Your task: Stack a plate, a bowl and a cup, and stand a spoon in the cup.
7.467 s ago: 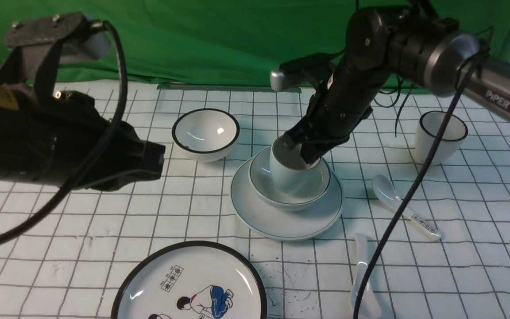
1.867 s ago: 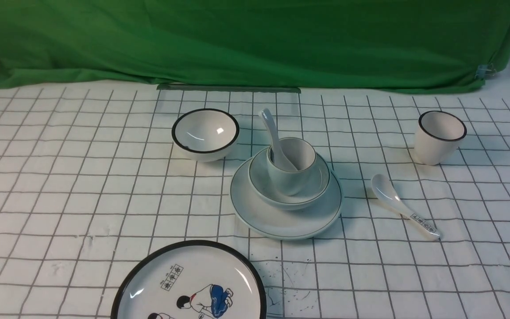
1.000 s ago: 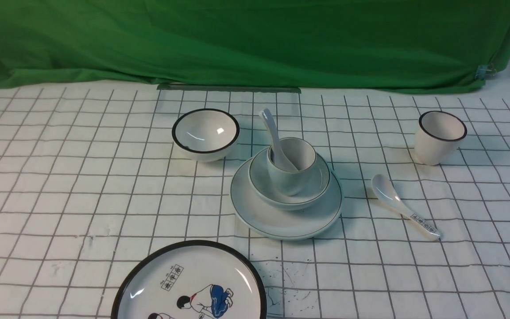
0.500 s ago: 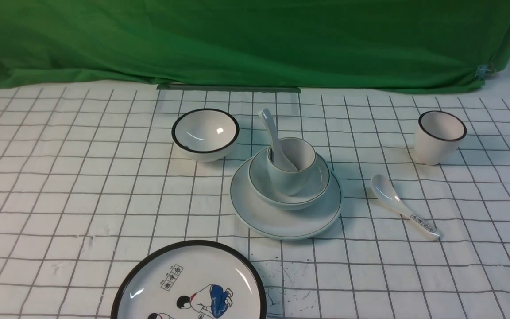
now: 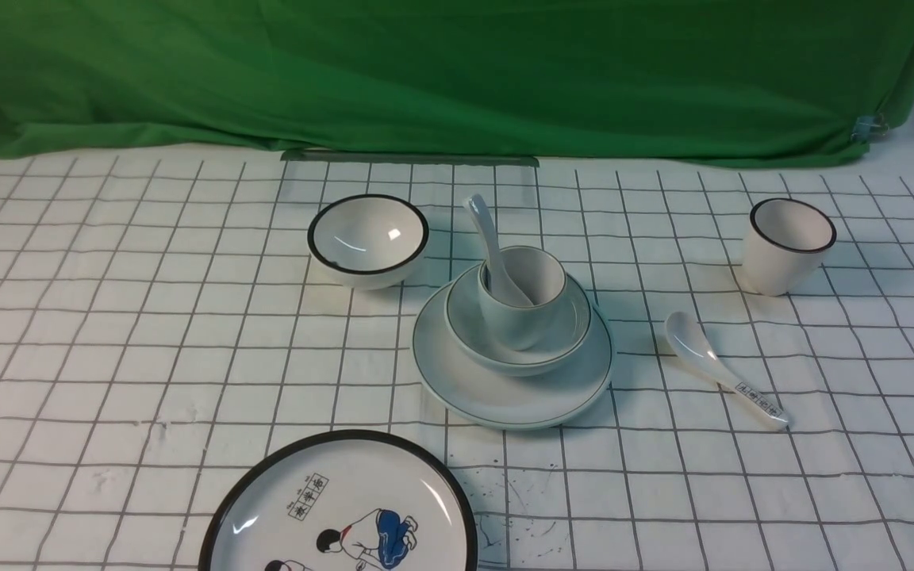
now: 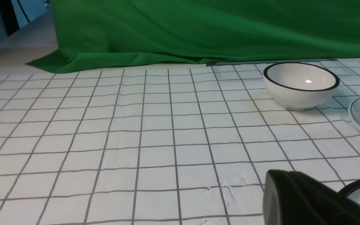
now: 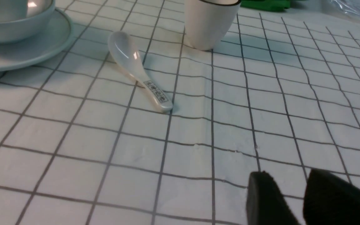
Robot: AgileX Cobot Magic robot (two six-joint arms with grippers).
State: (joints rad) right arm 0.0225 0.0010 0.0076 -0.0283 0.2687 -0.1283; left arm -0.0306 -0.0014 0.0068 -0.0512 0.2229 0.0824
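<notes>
The left gripper (image 6: pixel 295 197) is closed and empty, parked well above the table, well short and left of the stack. Ahead of both grippers, the plate (image 5: pixel 505 396) carries the bowl (image 5: pixel 572 337), the cup (image 5: pixel 516 317) and the leaning spoon (image 5: pixel 489 238). The right gripper (image 7: pixel 289 200) is slightly parted and empty. Stacking looks complete, so no further move seems needed.
</notes>
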